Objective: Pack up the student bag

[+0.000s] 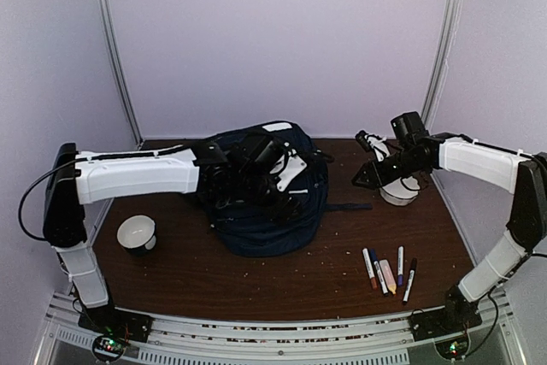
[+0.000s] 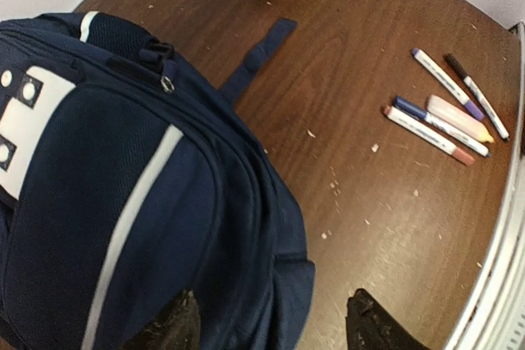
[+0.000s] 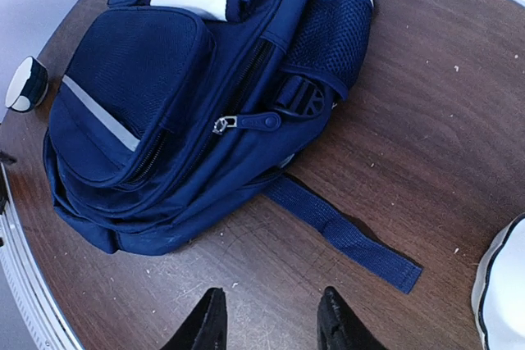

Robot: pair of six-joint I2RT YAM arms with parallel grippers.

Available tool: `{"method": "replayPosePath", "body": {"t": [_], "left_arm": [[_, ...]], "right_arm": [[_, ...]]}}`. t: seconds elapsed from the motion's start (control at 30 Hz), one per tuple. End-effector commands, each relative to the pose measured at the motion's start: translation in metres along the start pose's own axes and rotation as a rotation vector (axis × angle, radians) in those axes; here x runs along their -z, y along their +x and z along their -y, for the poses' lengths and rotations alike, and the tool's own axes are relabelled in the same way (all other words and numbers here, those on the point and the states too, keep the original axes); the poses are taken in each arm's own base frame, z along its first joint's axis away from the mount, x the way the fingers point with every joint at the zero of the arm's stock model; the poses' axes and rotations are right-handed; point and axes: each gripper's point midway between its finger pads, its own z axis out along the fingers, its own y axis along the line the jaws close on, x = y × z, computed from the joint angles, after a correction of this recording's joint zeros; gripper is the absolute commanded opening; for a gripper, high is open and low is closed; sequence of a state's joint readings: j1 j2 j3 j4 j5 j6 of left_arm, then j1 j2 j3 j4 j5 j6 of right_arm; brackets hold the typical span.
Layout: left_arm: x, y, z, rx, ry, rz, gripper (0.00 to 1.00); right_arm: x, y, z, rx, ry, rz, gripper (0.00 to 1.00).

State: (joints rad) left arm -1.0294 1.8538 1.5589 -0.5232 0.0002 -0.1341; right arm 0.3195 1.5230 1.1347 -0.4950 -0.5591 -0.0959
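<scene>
Left gripper [image 2: 271,305] hangs wide open over the bag [image 2: 123,202] by the bench's [image 1: 214,279] far edge; right gripper [image 3: 271,299], narrowly parted, empty, above the strap [image 3: 344,235]

Student bag [image 1: 256,232] lies centre frame on the surface [image 1: 282,284]. One cup [image 1: 137,232] sits lower left of it. Five markers [image 1: 389,273] lie side by side, lower right. A container [image 1: 400,194] stands right, beyond the bag's strap [image 1: 349,207].

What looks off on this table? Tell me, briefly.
Pale crumbs litter the table around the bag and the five loose pens. One bag strap trails flat across the wood. Nothing else stands out.
</scene>
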Motion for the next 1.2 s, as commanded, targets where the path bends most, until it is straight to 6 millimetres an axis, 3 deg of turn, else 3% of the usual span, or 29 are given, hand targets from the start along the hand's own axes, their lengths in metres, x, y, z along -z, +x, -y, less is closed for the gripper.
{"method": "replayPosePath", "body": {"t": [0.0,0.13,0.17,0.3,0.47,0.57,0.67,0.83,1.03,1.17], "left_arm": [[0.057,-0.009,-0.002,0.076,-0.045,0.145,0.64],[0.071,0.047,-0.022,0.108,-0.151,0.077,0.66],[0.070,0.069,-0.026,0.128,-0.167,0.041,0.66],[0.078,0.125,-0.047,0.229,-0.230,-0.041,0.62],[0.090,0.169,-0.074,0.342,-0.256,-0.053,0.57],[0.090,0.178,-0.086,0.459,-0.153,0.010,0.56],[0.091,0.174,-0.090,0.491,-0.072,0.114,0.56],[0.082,0.188,-0.103,0.407,-0.138,0.020,0.58],[0.064,0.210,-0.123,0.380,-0.222,-0.115,0.45],[0.055,0.203,-0.132,0.339,-0.229,-0.092,0.49]], "right_arm": [[-0.008,-0.010,-0.008,-0.021,-0.079,0.025,0.40],[-0.022,-0.004,-0.015,-0.047,-0.168,-0.001,0.42],[-0.023,-0.003,-0.016,-0.050,-0.179,-0.005,0.42],[-0.021,-0.003,-0.025,-0.019,-0.230,-0.003,0.43],[-0.018,-0.003,-0.030,0.001,-0.252,0.001,0.43],[-0.020,0.000,-0.032,-0.008,-0.269,-0.011,0.43],[-0.019,0.001,-0.033,-0.006,-0.275,-0.011,0.43],[-0.014,-0.001,-0.035,0.010,-0.275,0.000,0.43],[-0.009,-0.004,-0.037,0.020,-0.285,0.007,0.43],[-0.008,-0.004,-0.037,0.021,-0.287,0.010,0.43]]}}
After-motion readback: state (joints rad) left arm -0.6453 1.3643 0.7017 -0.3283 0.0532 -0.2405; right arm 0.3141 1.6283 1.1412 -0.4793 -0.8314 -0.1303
